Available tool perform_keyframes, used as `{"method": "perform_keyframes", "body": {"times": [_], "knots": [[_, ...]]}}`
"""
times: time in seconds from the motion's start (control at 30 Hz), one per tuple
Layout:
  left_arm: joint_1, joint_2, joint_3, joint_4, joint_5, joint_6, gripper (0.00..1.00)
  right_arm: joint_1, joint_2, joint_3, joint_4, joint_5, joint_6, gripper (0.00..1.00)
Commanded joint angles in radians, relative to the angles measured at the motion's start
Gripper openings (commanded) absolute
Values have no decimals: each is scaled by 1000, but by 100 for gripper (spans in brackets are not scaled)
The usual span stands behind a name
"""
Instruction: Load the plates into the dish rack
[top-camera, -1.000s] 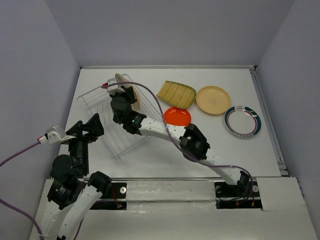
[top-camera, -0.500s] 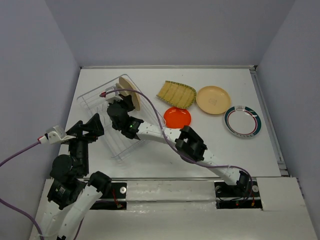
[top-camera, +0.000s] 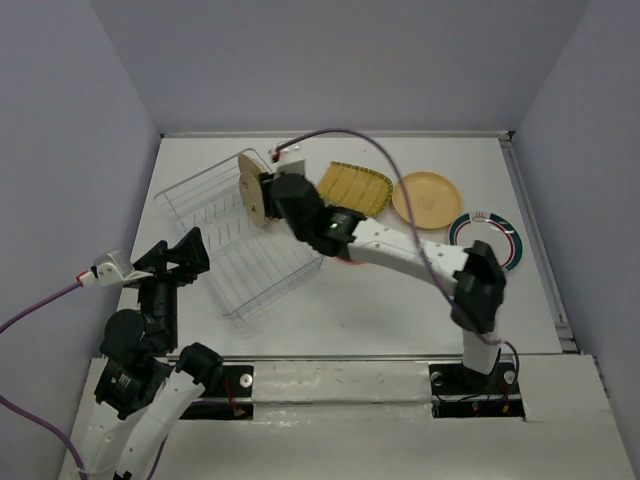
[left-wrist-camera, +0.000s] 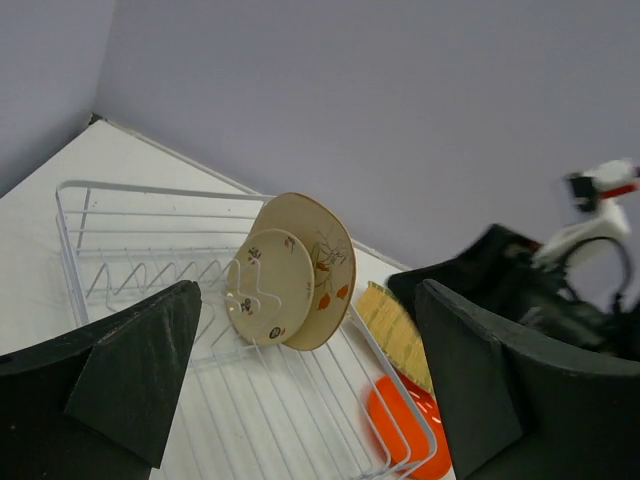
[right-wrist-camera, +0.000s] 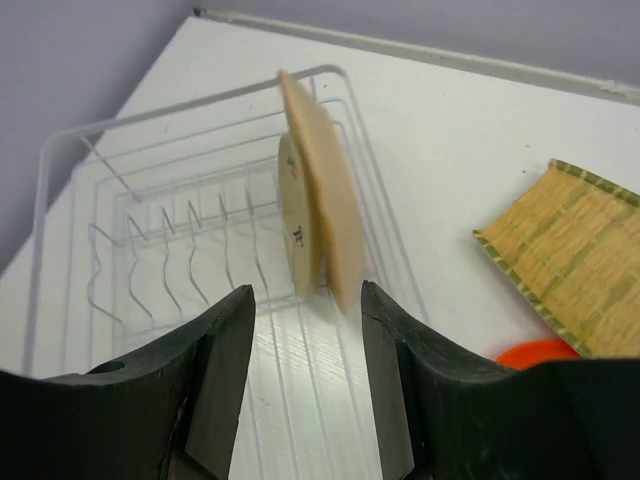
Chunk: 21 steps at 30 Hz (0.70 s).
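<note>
The see-through dish rack (top-camera: 240, 285) lies left of centre. Two plates stand on edge at its far end: a cream one with a branch design (left-wrist-camera: 328, 255) and a small beige one (left-wrist-camera: 266, 290) leaning against it. My right gripper (right-wrist-camera: 305, 355) is open just to the right of them, at the rack's right side, holding nothing. On the table to the right lie a yellow-green fan-shaped plate (top-camera: 355, 186), a tan round plate (top-camera: 427, 198) and a teal-rimmed white plate (top-camera: 495, 240). The orange-red plate (left-wrist-camera: 400, 430) is mostly under the right arm. My left gripper (top-camera: 175, 262) hovers open at the rack's near left corner.
The right arm (top-camera: 400, 250) stretches across the table's middle, over the orange-red plate. Grey walls enclose the table on three sides. A purple cable (top-camera: 340, 135) arcs above the fan-shaped plate.
My right gripper opened and let go of the cream plate, which now stands in the rack beside the small beige one. The right arm swung from over the rack to its right side.
</note>
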Motion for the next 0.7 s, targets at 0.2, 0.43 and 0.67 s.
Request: {"method": "perform_keyframes", "body": {"times": [0.2, 0.43, 0.67], "knots": [[-3, -1, 21, 55, 45, 14, 99, -602, -660, -858, 137, -484, 563, 52], [-14, 7, 19, 63, 74, 20, 99, -961, -752, -1121, 151, -682, 636, 53], [-17, 9, 19, 64, 72, 23, 99, -1046, -619, -1098, 166, -707, 659, 59]]}}
